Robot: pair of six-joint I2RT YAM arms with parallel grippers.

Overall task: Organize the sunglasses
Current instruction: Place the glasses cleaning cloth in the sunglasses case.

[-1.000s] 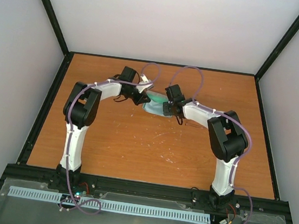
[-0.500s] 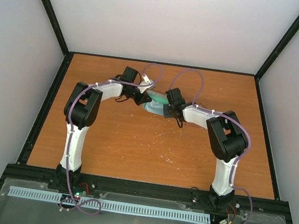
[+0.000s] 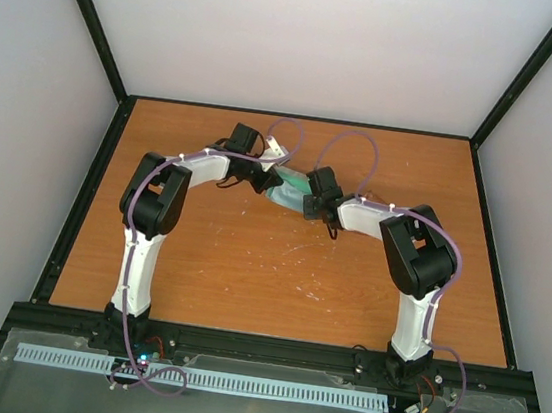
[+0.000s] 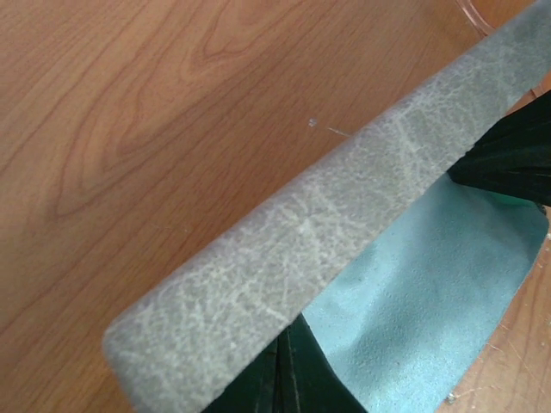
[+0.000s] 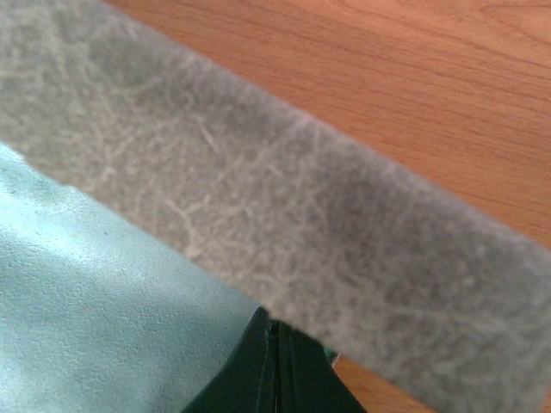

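While angled inward, nearly meeting, left tool [image 3: 266, 179], right tool [image 3: 307, 203], shut behind grey box [image 3: 282, 198]

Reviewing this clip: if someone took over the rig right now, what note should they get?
Left end effector: fingers pressed together, tips hidden behind the edge of the grey box. I cannot tell whether it pinches anything.
Right end effector: the same, shut, with its tips hidden behind the box edge beside the blue-green cloth.
Things: the box and cloth lie together at the middle-back of the table, where both arms meet. I cannot make out the sunglasses in any view.
Done: nothing can be confirmed as put away.
Left: find the sunglasses and check whether they are in the box.
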